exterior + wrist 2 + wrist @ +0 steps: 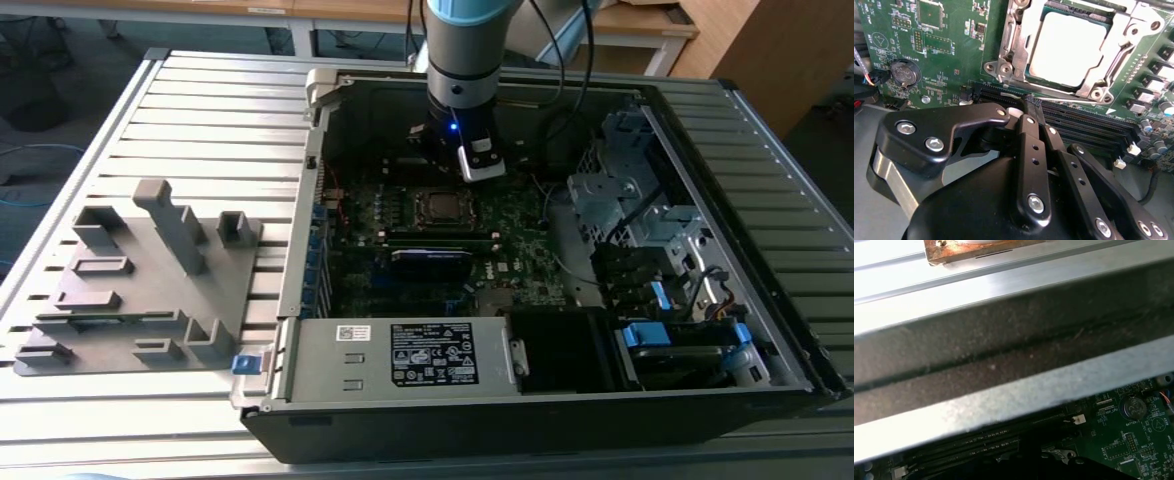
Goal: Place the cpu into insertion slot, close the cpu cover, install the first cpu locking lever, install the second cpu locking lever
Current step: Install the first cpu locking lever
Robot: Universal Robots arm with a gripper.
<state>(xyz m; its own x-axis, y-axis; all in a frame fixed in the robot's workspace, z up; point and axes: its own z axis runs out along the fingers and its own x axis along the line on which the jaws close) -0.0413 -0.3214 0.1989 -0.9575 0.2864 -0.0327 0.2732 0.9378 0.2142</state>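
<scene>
The cpu lies flat in the insertion slot, its pale metal top showing through the window of the cpu cover. That silvery cover is down around the chip. One thin locking lever runs along the cover's edge. Another thin wire lever end lies right at my fingertips. My gripper hangs over the memory slots beside the socket, its black fingers pressed together; I cannot tell whether the wire is pinched. In the exterior view the gripper sits just behind the socket.
The open computer case lies on a slatted table, its walls close around the board. Long black memory slots and a coin battery lie near the socket. A drive cage is toward the exterior view's right, a grey fixture toward its left.
</scene>
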